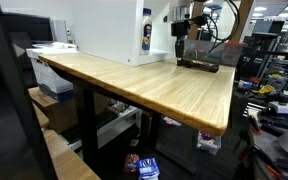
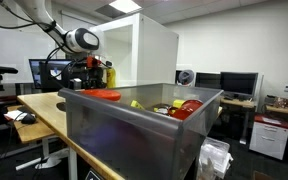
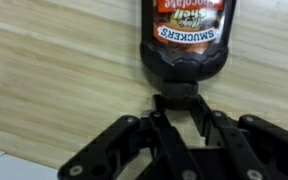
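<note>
Gripper (image 3: pixel 184 108) set astride cap (image 3: pixel 180 97) of bottle (image 3: pixel 184 40) lying on counter (image 3: pixel 54 70), firm grasp not confirmable: keep cap centred, clamp squarely, prevent rolling.

Foreground, centre down to 6 o'clock: grey translucent bin (image 2: pixel 134 130). Inside it, toward 1 o'clock, red items (image 2: pixel 184 108); a yellow item (image 2: pixel 136 103) just beside them at 12. A flat red disc (image 2: pixel 104 94) sits at the bin's rim, 11 o'clock. From 10 o'clock comes the robot arm (image 2: pixel 79 40). Its gripper (image 2: pixel 84 78) hangs low over the wooden table (image 2: pixel 44 108), jaws too small to read. At 12 o'clock, a white enclosure (image 2: pixel 149 50). At 3 o'clock, monitors (image 2: pixel 234 85).
</note>
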You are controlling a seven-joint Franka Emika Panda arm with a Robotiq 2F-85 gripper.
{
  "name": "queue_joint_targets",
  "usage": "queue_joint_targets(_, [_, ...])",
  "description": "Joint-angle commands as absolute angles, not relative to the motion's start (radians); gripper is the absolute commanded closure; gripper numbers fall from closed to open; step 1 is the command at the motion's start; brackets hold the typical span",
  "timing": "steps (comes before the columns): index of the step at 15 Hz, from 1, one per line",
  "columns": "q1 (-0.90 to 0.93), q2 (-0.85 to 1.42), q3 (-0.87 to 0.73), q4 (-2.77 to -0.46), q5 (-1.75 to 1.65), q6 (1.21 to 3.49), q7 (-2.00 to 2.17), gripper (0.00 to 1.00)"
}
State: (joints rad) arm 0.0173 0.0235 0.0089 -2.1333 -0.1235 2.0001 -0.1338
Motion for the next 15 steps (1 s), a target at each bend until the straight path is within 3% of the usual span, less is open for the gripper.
queue_joint_targets(1, [0.018, -0.014, 0.014, -2.149, -0.116, 2.035, -0.15, 0.92])
queue_joint_targets(15, [0.029, -0.198, 0.026, -2.25, -0.132, 2.41, -0.148, 0.92])
